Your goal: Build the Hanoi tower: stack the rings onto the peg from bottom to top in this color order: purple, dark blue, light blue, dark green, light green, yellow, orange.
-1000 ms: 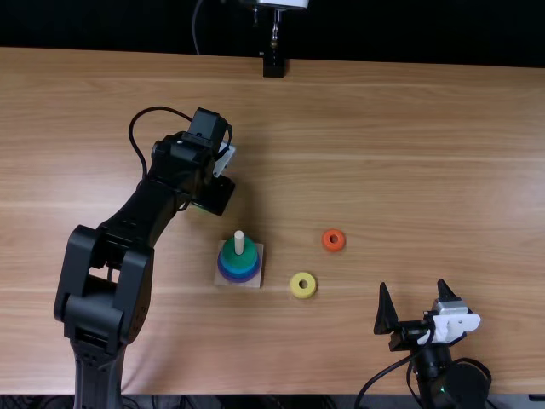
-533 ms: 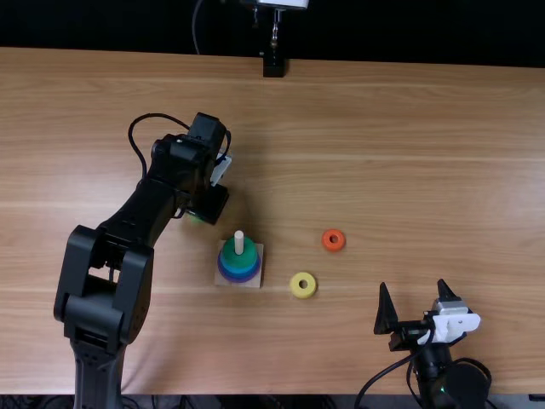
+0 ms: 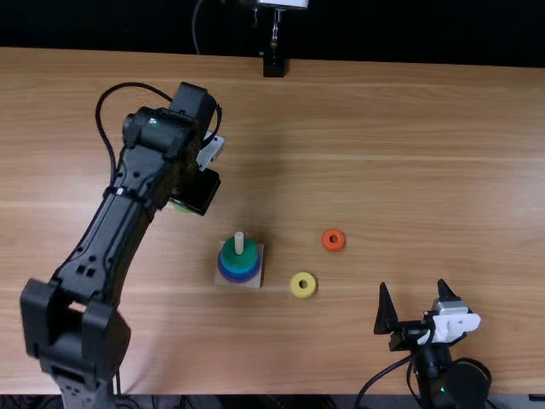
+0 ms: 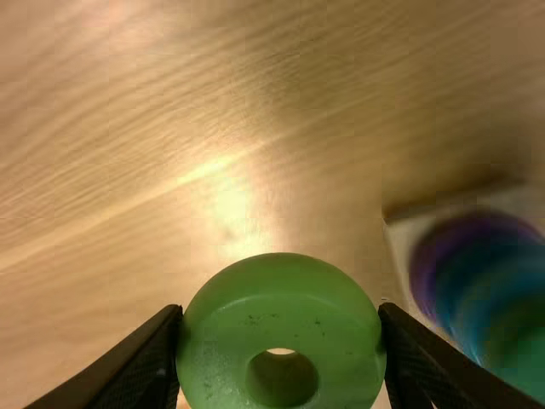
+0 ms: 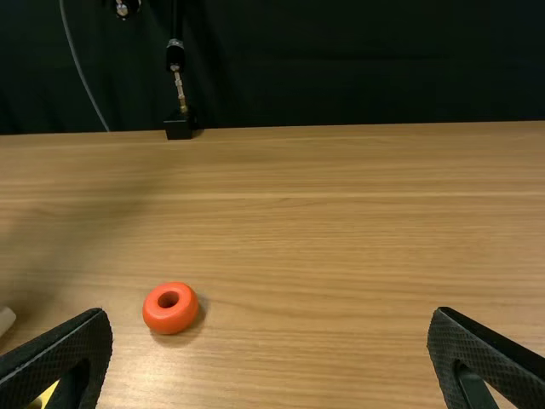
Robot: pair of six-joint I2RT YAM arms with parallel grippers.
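In the top view my left gripper (image 3: 192,194) hangs behind and left of the peg (image 3: 239,243), partly hiding the light green ring (image 3: 180,208). The left wrist view shows that left gripper (image 4: 281,349) shut on the light green ring (image 4: 230,298), its hole facing the camera. On the square base (image 3: 249,283) the peg carries purple, dark blue or light blue, and dark green rings (image 3: 235,254), dark green uppermost. A yellow ring (image 3: 303,285) and an orange ring (image 3: 333,240) lie right of the base. My right gripper (image 3: 413,294) stands open at the near right, holding nothing.
On the wooden table (image 3: 400,170), a small black stand (image 3: 273,66) is at the far edge. The left arm stretches up along the table's left side. A dark curtain (image 5: 341,60) hangs behind the table.
My left gripper, with the light green ring, has moved slightly to the left and away from the near edge, and its arm has straightened. The right arm and the rings on the table have stayed put.
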